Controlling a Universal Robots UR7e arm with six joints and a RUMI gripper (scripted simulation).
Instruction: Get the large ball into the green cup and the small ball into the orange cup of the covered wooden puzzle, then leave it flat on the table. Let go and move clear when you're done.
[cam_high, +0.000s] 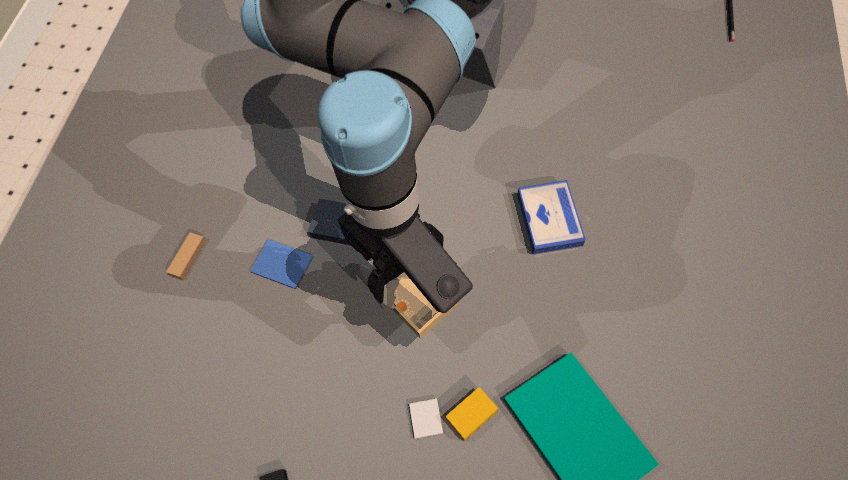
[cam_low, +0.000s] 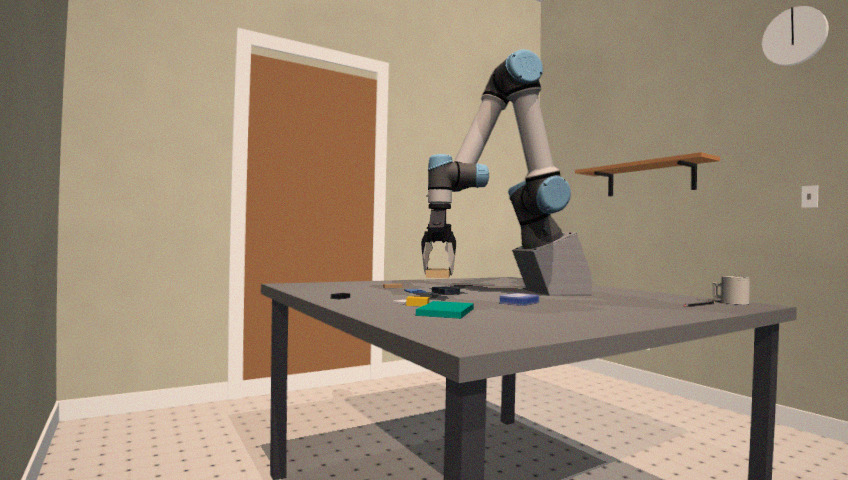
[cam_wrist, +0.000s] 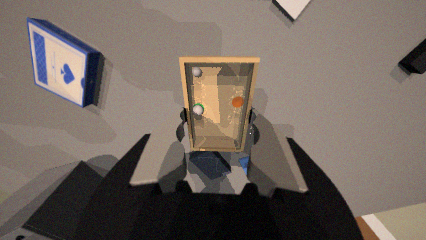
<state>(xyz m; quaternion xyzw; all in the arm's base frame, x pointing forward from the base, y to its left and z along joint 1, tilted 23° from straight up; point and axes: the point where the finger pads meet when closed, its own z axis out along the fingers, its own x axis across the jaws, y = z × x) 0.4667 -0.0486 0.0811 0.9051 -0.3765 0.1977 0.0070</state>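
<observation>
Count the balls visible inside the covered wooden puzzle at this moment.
2. One pale ball lies in the far left corner of the covered wooden puzzle; the other pale ball sits at the green cup on the left. The orange cup looks empty.

A plain domestic room: brown door (cam_low: 309, 214), wall shelf (cam_low: 646, 164), clock (cam_low: 794, 34), tiled floor (cam_low: 178, 440).

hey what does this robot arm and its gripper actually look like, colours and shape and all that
The arm is a chain of pale grey tubes with dark grey joint housings and light blue round caps, mounted on a slanted grey base. No cables or markings show. The gripper is black, with two flat, light grey jaws; a dark, oblong camera housing sits at the wrist.
</observation>
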